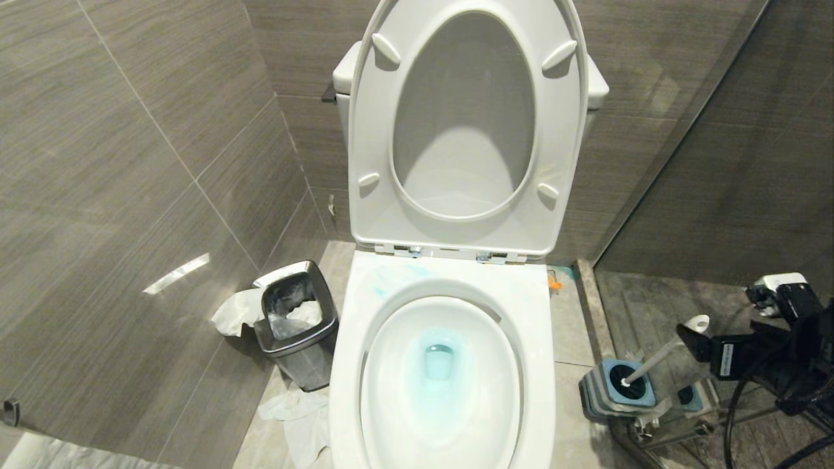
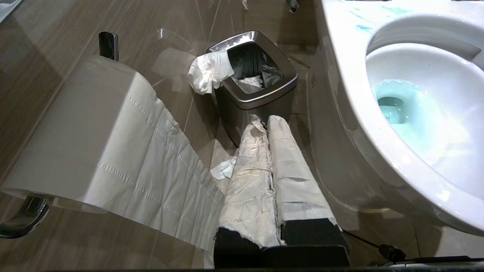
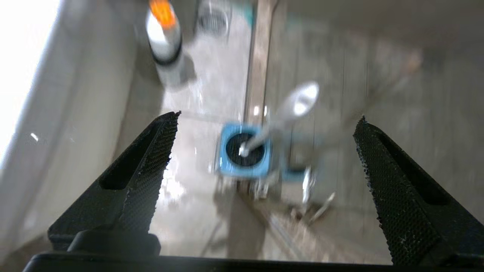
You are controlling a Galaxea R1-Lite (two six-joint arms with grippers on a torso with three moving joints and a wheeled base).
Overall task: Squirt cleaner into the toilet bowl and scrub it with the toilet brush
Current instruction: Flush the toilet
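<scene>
The right hand (image 3: 264, 124) hangs over the floor beside the toilet with its two black fingers (image 3: 143, 166) spread about as wide as they go and nothing between them. Straight ahead of that gap, well below the fingertips, sits the toilet brush (image 3: 281, 117): its white handle leans out of the square blue-and-grey holder (image 3: 245, 155), the flattened end tipped away from the toilet bowl and toward the far finger. From the head view the brush (image 1: 661, 355) stands in its holder (image 1: 616, 391) on the floor just off the bowl's flank, and the right hand (image 1: 700, 342) sits level with the handle's top, very near it; whether anything touches is hard to call. The toilet bowl (image 1: 541, 365) lies off to the near-finger side of the hand, lid and seat up, and the cleaner (image 1: 438, 365) shows as turquoise tinted water in the basin plus pale smears on the back of the rim. So the squirt looks done, and scrubbing is either coming up or over; these views alone don't settle which. If it is coming up, the hand needs to drop, centre the slanted handle between the fingers, close, then lift straight enough that the bristles clear the cup without tipping it. The left hand (image 2: 269, 122) is parked low beside the steel waste bin (image 2: 257, 90), paper-wrapped fingers pressed together, gripping nothing.
</scene>
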